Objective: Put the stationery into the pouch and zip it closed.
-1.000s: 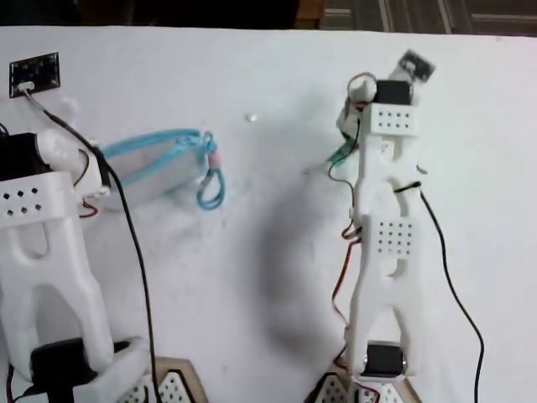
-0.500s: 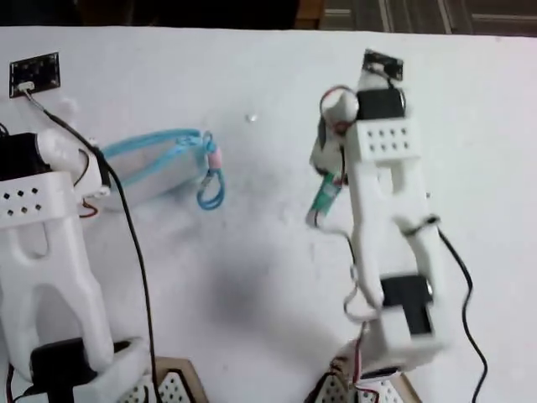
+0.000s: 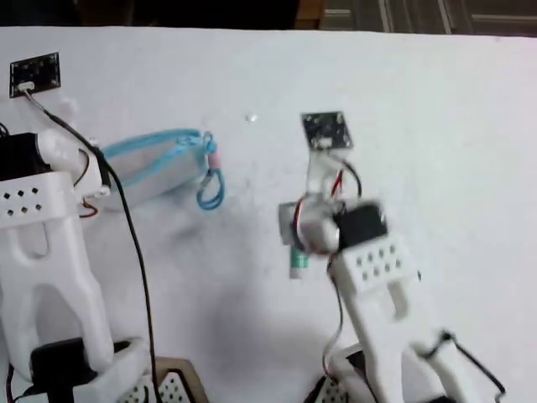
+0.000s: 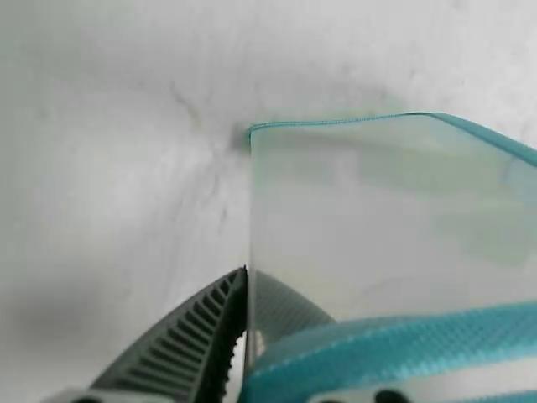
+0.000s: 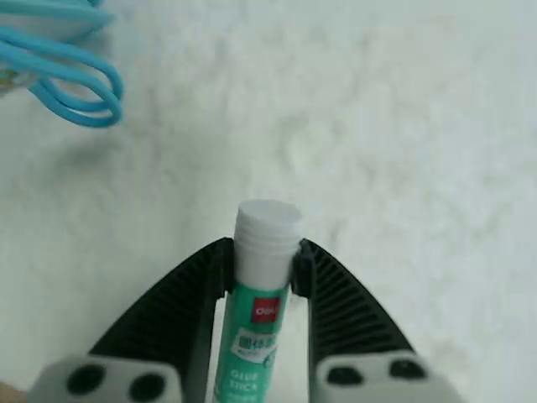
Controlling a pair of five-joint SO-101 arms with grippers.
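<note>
- Right gripper [image 5: 262,260]: ribbed jaws pinch a cylindrical glue stick [image 5: 256,332], smooth white cap forward, near table centre; its base is cut off.
- Left gripper [image 4: 246,306]: jaws pressed on the edge of the translucent pouch [image 4: 377,218], which has teal woven trim and lies on the table.

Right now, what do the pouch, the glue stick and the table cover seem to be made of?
Pouch: soft translucent plastic with a frosted finish; the surface behind shows through it, and its teal edging looks woven.
Glue stick: smooth hard plastic, with a matt white cap and a green printed label on the body.
Table cover: probably white cloth or felt, since it looks mottled and slightly fuzzy.
</note>
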